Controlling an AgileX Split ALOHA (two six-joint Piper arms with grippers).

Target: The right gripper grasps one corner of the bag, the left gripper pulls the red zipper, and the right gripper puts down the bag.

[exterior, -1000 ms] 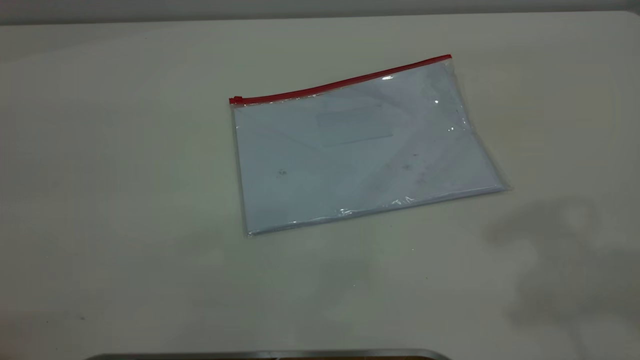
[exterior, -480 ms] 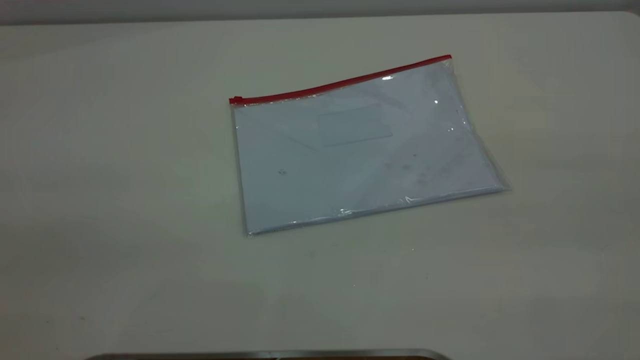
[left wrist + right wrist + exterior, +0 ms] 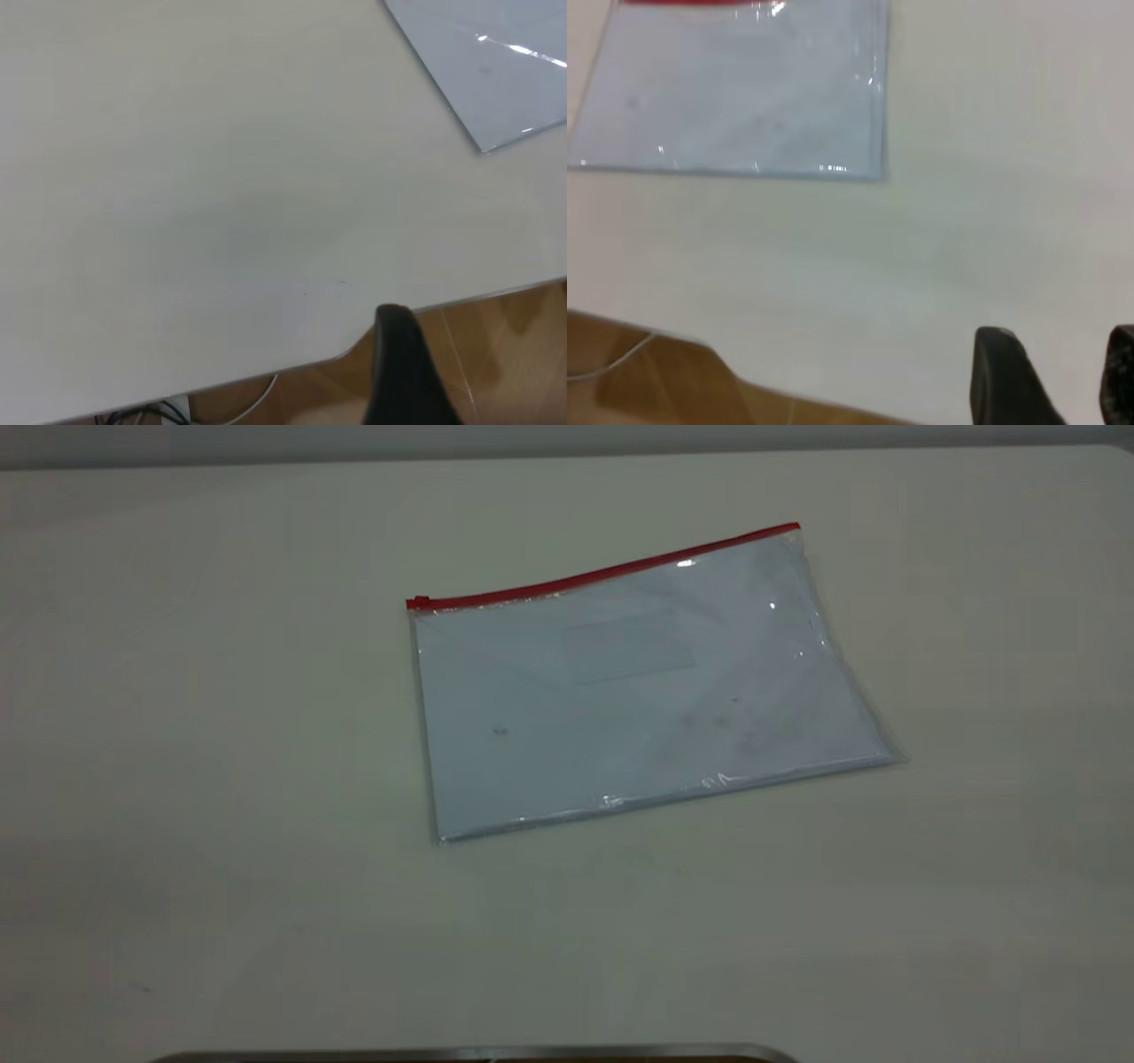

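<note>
The bag (image 3: pixel 638 691) lies flat on the white table, a clear pouch with white sheets and a small label pocket (image 3: pixel 629 648). The red zipper (image 3: pixel 602 571) runs along its far long edge, with the slider tab (image 3: pixel 420 602) at the left end. Neither gripper shows in the exterior view. Of my left gripper, only one black finger (image 3: pixel 403 363) shows, over the table's front edge and far from the bag's corner (image 3: pixel 496 62). My right gripper (image 3: pixel 1059 372) is open and empty above bare table, well short of the bag (image 3: pixel 744 97).
The table's front edge (image 3: pixel 266 376) and the wooden floor with a white cable (image 3: pixel 252 400) show below both wrists. A dark metal-edged strip (image 3: pixel 478 1052) lies along the bottom of the exterior view. Bare tabletop surrounds the bag.
A dark shadow on the table at the front right, seen one second ago, has gone. The bag has not moved.
</note>
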